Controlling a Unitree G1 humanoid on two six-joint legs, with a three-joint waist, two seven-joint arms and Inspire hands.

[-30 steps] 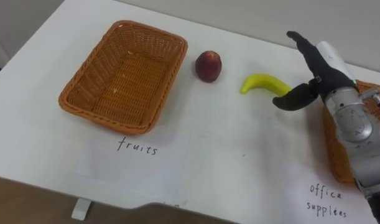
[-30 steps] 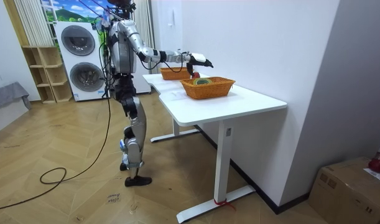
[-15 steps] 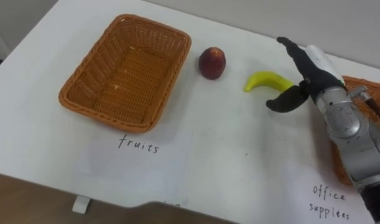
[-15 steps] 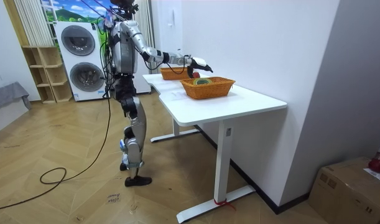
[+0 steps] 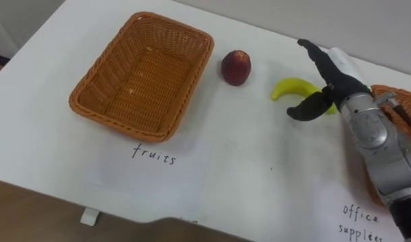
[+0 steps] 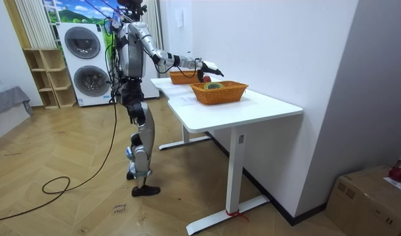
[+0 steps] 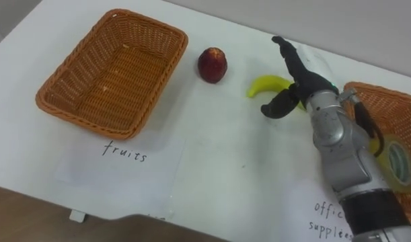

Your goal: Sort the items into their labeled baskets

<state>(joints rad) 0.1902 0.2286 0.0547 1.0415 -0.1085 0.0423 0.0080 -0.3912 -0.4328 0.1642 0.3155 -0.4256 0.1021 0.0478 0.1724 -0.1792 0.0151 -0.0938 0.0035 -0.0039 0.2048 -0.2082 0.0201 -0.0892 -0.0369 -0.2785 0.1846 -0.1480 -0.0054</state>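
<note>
An empty wicker fruit basket [image 5: 118, 129] sits on the left of the white table. To its right lies a red apple [image 5: 236, 66], then a yellow banana [image 5: 290, 88]. My right hand [image 5: 334, 79] reaches in from the right and hovers at the banana's right end, covering that tip. Its fingers are straight and the thumb spread, with nothing in it. I cannot tell whether it touches the banana. The office supplies basket [image 7: 366, 101] stands at the right edge, partly behind my forearm, with a tape roll [image 7: 398, 161] inside.
A paper sheet marked fruits [image 5: 155, 161] lies in front of the left basket, and another label [image 5: 360, 218] in front of the right one. The table's front edge [image 5: 50, 195] runs along the bottom. I stand at the table's long side [image 6: 187, 98].
My right hand has moved left toward the banana and now overlaps its right end. The whole picture has shifted slightly. The fruit has not moved.
</note>
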